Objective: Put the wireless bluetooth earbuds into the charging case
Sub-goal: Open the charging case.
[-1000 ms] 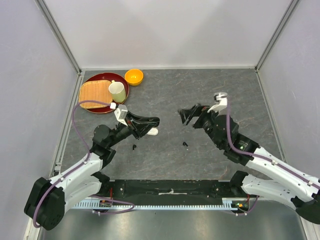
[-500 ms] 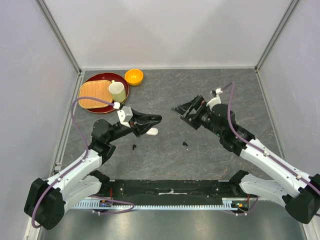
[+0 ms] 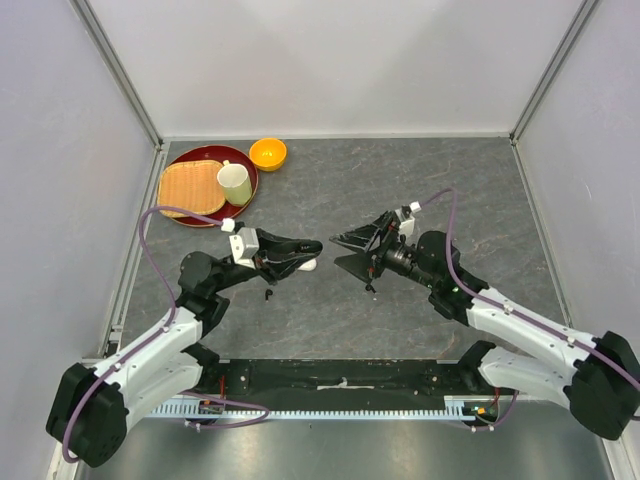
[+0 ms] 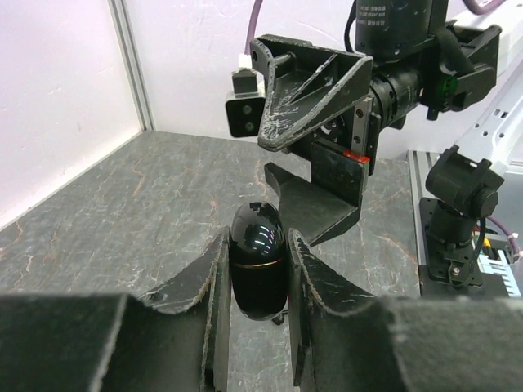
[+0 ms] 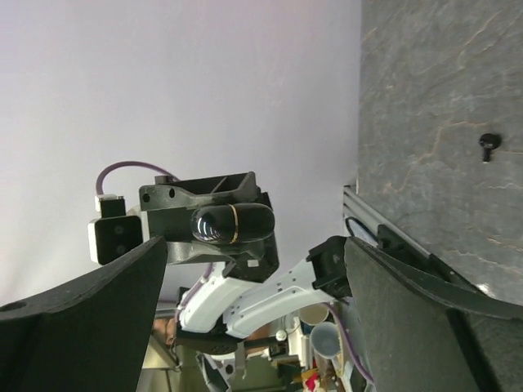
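Note:
My left gripper point(image 3: 310, 246) is shut on a glossy black charging case point(image 4: 258, 255) with a thin gold seam, which it holds up off the table. The case also shows in the right wrist view point(image 5: 233, 223). My right gripper point(image 3: 347, 252) faces it from a short way to the right, jaws wide open and empty point(image 5: 253, 302). One black earbud point(image 3: 370, 288) lies on the table under the right gripper and shows again in the left wrist view. Another black earbud point(image 3: 268, 293) lies under the left arm. No white earbuds are in view.
A white pebble-shaped case point(image 3: 306, 265) lies just below the left gripper's tips. At the back left, a red tray point(image 3: 200, 216) carries a woven mat and a pale cup point(image 3: 236, 184). Behind it sits an orange bowl point(image 3: 267, 153). Walls enclose the table.
The right gripper has swung left and down toward the left gripper, and now points at the held case. The left gripper has barely shifted and keeps its hold.

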Controlling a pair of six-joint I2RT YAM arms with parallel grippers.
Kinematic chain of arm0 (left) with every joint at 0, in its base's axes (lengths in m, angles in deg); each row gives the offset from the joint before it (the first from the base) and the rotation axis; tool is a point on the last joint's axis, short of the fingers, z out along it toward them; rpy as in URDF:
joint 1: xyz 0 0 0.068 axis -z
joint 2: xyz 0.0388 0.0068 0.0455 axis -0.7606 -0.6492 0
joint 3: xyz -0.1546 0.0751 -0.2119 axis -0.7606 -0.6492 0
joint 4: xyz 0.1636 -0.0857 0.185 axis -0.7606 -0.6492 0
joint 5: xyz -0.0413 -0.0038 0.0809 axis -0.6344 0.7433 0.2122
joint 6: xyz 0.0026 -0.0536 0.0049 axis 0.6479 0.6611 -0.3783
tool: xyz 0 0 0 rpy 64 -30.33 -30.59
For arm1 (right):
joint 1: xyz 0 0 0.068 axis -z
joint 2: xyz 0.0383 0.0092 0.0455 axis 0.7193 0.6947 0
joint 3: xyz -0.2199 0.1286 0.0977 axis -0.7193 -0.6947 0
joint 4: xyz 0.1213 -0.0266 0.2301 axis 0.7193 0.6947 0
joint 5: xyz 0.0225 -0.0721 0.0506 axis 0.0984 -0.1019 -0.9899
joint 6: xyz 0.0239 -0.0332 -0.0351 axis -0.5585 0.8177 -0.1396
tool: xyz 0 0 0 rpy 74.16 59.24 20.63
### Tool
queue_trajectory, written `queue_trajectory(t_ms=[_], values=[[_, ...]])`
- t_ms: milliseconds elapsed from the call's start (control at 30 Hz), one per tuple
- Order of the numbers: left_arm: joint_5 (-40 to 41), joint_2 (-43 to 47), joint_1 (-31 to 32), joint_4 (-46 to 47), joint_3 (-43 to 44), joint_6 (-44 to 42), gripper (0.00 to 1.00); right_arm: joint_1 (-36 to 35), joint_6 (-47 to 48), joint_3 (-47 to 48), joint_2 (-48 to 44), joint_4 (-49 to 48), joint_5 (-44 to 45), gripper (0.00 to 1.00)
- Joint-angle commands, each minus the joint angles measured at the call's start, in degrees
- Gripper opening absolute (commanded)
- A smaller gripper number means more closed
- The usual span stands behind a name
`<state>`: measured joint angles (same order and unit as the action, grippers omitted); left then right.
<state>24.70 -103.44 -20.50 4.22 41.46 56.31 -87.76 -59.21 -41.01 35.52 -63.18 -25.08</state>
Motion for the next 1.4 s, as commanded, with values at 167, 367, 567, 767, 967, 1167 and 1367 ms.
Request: queue_trajectory(t_ms=[167, 367, 567, 767, 967, 1167, 1367], values=[[2.9, -0.6, 0.6, 10.9, -1.7, 6.4, 0.02, -4.4, -8.9, -0.2, 11.1, -23.7, -2.9, 0.9], [3.6, -1.2, 1.9, 11.2, -1.8, 6.7, 0.02, -5.9, -9.7, 0.1, 15.5, -29.5, -3.1, 0.77], [5.5, 0.1, 2.8, 9.5, -2.5, 5.6, 0.02, -6.2, -10.4, 0.2, 15.2, -28.9, -3.6, 0.72], [6.6, 0.1, 3.2, 8.8, -2.3, 4.9, 0.02, -6.8, -11.0, 0.1, 13.7, -27.6, -3.6, 0.64], [7.5, 0.1, 4.0, 8.3, -2.3, 4.8, 0.02, -7.0, -12.5, -0.3, 13.7, -29.3, -4.4, 0.52], [8.5, 0.0, 4.4, 6.6, -1.9, 5.2, 0.03, -7.5, -12.6, -0.6, 12.4, -29.3, -4.0, 0.23], [7.5, -1.3, 4.4, 5.3, -0.9, 8.7, 0.29, -7.5, -11.2, -0.8, 10.7, -28.8, -3.0, 0.06]])
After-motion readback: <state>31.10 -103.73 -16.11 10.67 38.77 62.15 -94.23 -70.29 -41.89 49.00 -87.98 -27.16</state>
